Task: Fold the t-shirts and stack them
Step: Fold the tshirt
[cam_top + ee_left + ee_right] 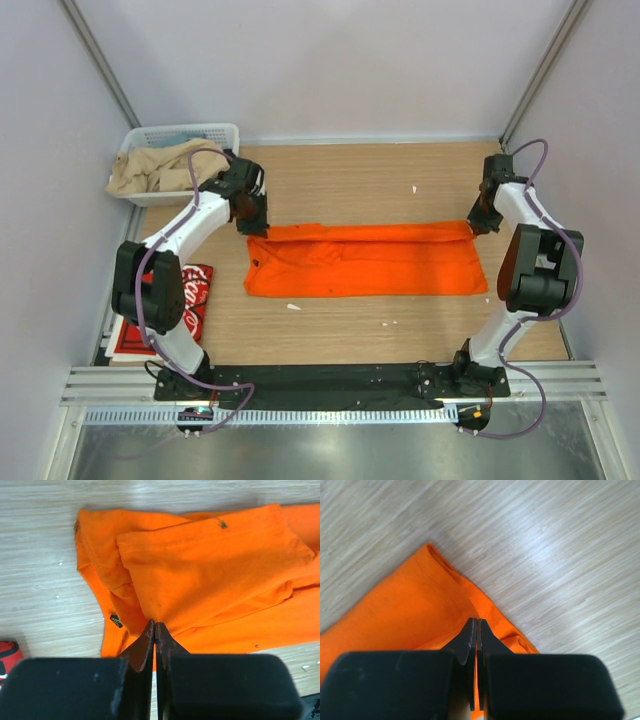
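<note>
The orange t-shirt (pixel 365 265) lies in the middle of the table, folded into a long strip. My left gripper (pixel 252 222) is at its far left corner, and its jaws (pixel 155 625) are shut on a raised fold of orange cloth (pixel 215 565). My right gripper (pixel 478 222) is at the far right corner, and its jaws (pixel 476 621) are shut on the cloth's edge (pixel 405 610). The red t-shirt with white lettering (pixel 195 290) lies folded at the table's left edge, partly hidden under my left arm. A corner of it shows in the left wrist view (pixel 7 652).
A white slatted basket (pixel 150 135) stands at the back left with beige cloth (pixel 160 170) spilling over its front. Grey walls close in the table on the left, right and back. A black rail (pixel 330 380) runs along the near edge.
</note>
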